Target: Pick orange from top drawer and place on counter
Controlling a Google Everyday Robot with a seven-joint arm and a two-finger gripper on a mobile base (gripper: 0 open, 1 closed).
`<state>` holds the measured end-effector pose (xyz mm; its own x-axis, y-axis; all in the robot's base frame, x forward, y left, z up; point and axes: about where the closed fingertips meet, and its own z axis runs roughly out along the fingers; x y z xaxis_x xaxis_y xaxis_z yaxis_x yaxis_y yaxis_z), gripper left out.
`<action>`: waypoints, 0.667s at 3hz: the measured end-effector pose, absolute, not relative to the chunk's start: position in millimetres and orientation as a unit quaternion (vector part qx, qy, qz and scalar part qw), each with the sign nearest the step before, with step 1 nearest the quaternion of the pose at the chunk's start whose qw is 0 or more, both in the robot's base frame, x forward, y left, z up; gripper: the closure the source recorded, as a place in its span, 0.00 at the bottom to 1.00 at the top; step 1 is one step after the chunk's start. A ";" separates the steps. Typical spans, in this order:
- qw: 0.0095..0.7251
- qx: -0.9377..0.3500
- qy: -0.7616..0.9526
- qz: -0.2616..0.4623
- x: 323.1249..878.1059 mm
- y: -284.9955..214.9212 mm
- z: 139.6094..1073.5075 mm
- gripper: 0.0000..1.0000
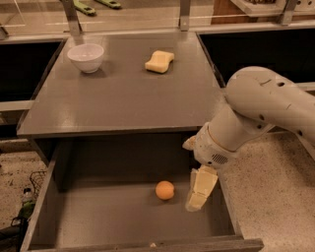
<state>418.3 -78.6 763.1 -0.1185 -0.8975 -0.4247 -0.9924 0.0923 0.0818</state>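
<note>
Counter (pixel 123 96) is a flat dark-grey matte top with a thick front edge. A white bowl (pixel 85 57) sits back-left and a pale yellow sponge (pixel 159 61) back-centre, well apart. Behind the counter are upright metal posts (pixel 184 14) and a lighter surface with green items (pixel 83 7) on it, too blurred to identify. Dark recesses flank the counter on both sides. The floor (pixel 280 192) is light speckled stone. There is dark clutter on the floor left of the drawer; can't make out what it is. Drawer (pixel 42 211) is pulled fully out under the counter's front edge, with dark-grey walls and a bare flat bottom. Orange (pixel 165 190) rests on the drawer bottom, right of centre, not held. The white arm (pixel 256 113) comes in from the right and bends down over the drawer's right side. Gripper (pixel 199 192) points down inside the drawer, just right of the orange, close but apart from it. Gripper state: fully open, and nothing is visibly held.
</note>
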 end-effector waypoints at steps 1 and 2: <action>0.116 -0.648 0.739 0.148 420.4 -66.3 752.2 0.00; 0.114 -0.644 0.741 0.150 421.0 -65.8 749.6 0.00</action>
<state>421.0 -65.8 749.6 -0.1444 -0.9204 -0.3634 -0.9892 0.1253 0.0757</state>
